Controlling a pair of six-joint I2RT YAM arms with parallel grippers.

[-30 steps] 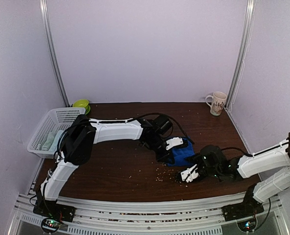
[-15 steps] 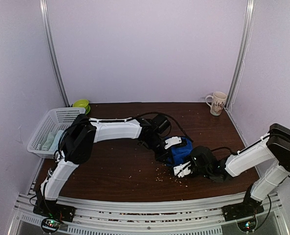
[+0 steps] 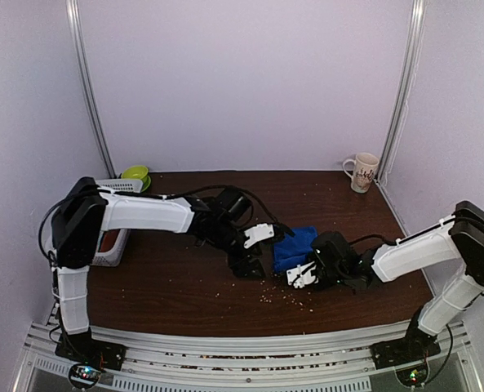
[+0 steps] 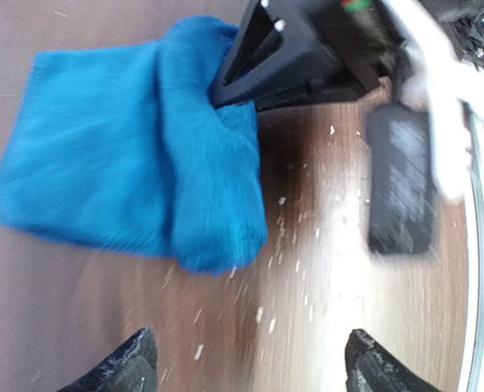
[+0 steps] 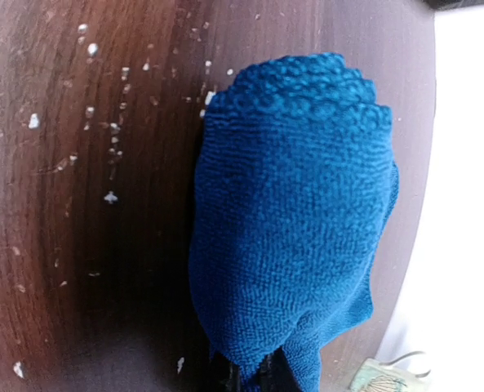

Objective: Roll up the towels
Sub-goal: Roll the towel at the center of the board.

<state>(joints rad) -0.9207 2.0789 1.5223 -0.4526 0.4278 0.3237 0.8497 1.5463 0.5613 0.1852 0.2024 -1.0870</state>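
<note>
A folded royal blue towel (image 3: 295, 247) lies bunched on the dark wooden table (image 3: 184, 286), right of centre. My right gripper (image 3: 299, 275) is at its near edge, shut on a corner of the cloth. In the right wrist view the towel (image 5: 295, 212) takes up the middle of the frame, its edge pinched at my right gripper (image 5: 262, 377). My left gripper (image 3: 254, 249) stands just left of the towel, open and apart from it. The left wrist view shows the towel (image 4: 135, 155) ahead of my left gripper (image 4: 250, 367), with bare table between the wide jaws.
A white patterned mug (image 3: 361, 171) stands at the back right corner. A green bowl (image 3: 135, 173) sits at the back left, next to a white basket (image 3: 115, 186) mostly hidden behind the left arm. Pale crumbs (image 3: 278, 296) litter the table near the towel.
My left gripper opened, let go of the blue towel and drew back to the left. My right gripper moved left to the towel and shut on its near edge.
</note>
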